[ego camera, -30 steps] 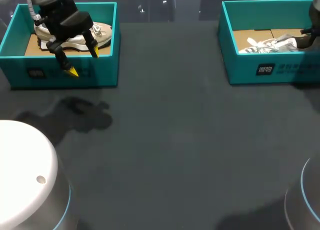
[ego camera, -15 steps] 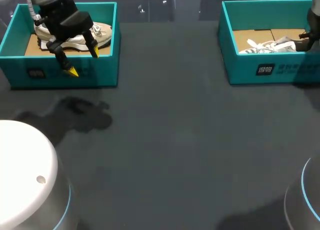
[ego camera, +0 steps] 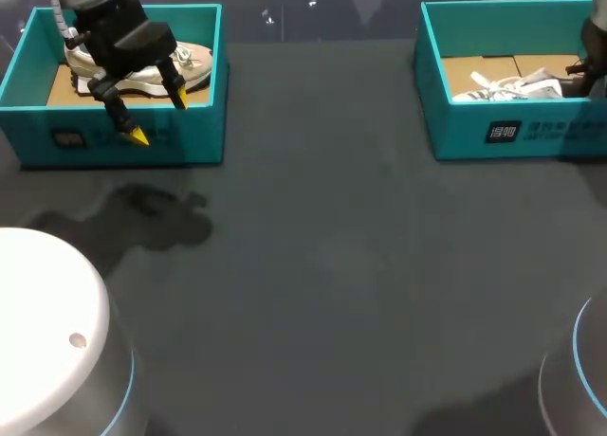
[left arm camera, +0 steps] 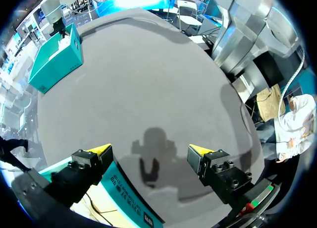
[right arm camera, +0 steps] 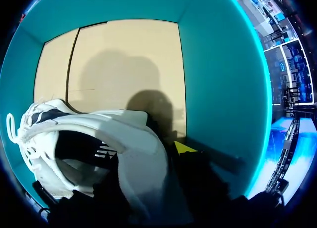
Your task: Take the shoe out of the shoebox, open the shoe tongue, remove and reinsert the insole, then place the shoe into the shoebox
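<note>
Two shoeboxes point(ego camera: 194, 133) point(ego camera: 455, 133), two shoes point(ego camera: 194, 59) point(ego camera: 503, 87). Left end effector point(ego camera: 159, 117) agape, empty; right point(right arm camera: 166, 158) grips white shoe point(right arm camera: 133, 139).

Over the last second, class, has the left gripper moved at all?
No. The left gripper hangs at the same spot over the front wall of the left shoebox, and its yellow tips sit unchanged against that wall.

Teal left box point(ego camera: 114, 147) and right box point(ego camera: 455, 123), tan inside; beige shoe point(ego camera: 194, 59); white shoe point(ego camera: 500, 86), black-striped; dark grey tabletop point(ego camera: 332, 265); yellow-tipped left claw point(ego camera: 159, 117).
</note>
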